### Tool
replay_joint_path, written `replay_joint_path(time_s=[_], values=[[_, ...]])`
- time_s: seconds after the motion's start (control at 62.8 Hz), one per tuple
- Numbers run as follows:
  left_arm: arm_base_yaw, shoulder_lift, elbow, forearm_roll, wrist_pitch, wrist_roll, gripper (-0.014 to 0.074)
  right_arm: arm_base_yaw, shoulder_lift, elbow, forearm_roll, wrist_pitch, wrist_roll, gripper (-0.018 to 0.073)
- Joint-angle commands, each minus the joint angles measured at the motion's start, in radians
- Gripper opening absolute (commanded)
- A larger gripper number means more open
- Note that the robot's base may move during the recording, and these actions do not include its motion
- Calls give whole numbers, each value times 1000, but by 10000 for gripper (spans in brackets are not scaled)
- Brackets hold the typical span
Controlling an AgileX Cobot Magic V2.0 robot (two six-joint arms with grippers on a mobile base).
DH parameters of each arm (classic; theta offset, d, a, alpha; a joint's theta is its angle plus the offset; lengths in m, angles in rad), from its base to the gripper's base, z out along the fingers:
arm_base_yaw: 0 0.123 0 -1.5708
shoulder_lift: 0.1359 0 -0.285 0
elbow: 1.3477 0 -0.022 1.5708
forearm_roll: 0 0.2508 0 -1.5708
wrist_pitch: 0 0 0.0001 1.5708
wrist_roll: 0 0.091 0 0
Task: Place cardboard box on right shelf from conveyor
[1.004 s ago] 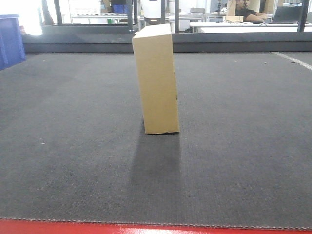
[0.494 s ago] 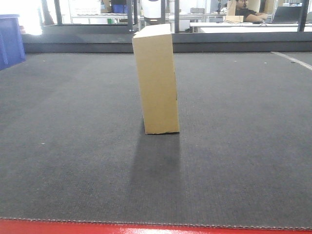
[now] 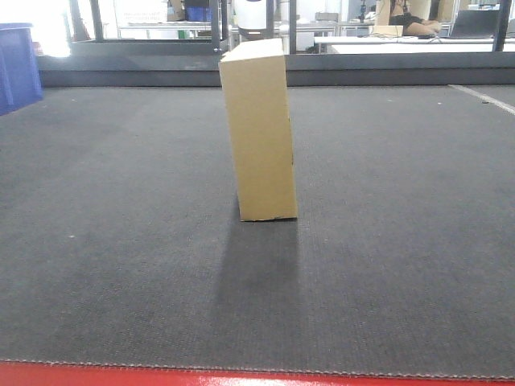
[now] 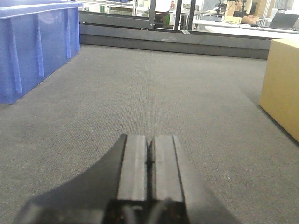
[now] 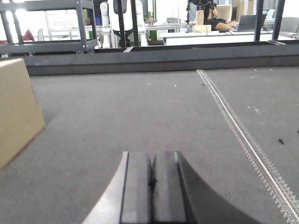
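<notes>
The tan slab-like cardboard box [image 3: 259,133] stands upright on the dark grey woven conveyor belt [image 3: 121,241], barely shifted from a second ago. The left gripper [image 4: 149,144] and right gripper [image 5: 150,161] flank it, jaws pressed together and empty. Grasping hasn't begun.

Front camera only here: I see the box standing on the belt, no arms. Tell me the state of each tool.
Observer: Left tool is shut tight, holding nothing.
Operator: Now the right one.
Observer: Right tool is shut too, and empty.
Operator: Place the box relative to them.
Observer: The cardboard box stands right of the left tool and left of the right tool, touching neither.
</notes>
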Motion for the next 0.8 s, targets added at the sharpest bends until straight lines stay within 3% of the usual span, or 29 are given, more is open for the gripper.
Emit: replay_joint_path(time_s=[0.0,0.127,0.239,0.35,0.558,0.781], values=[[-4,-12,-3,-7,-91,-5,-119,-5,14,-124,8,-47,-7,38],[-4,-12,-3,-7,-91,-5,-119,-2,125,-284,8,59,-7,123],[-4,-12,-3,-7,-91,-5,-119,16,262,-396,8,79,-7,358],[-4,-12,-3,-7,-91,-5,-119,81,408,-493,-4,79,-7,621],[-4,-12,-3,-7,-91,-5,-119,214,714,-734,-46,169,-7,606],[-4,-12,-3,-7,-91,-5,-119,455,1091,-1153,-47,419,35,606]])
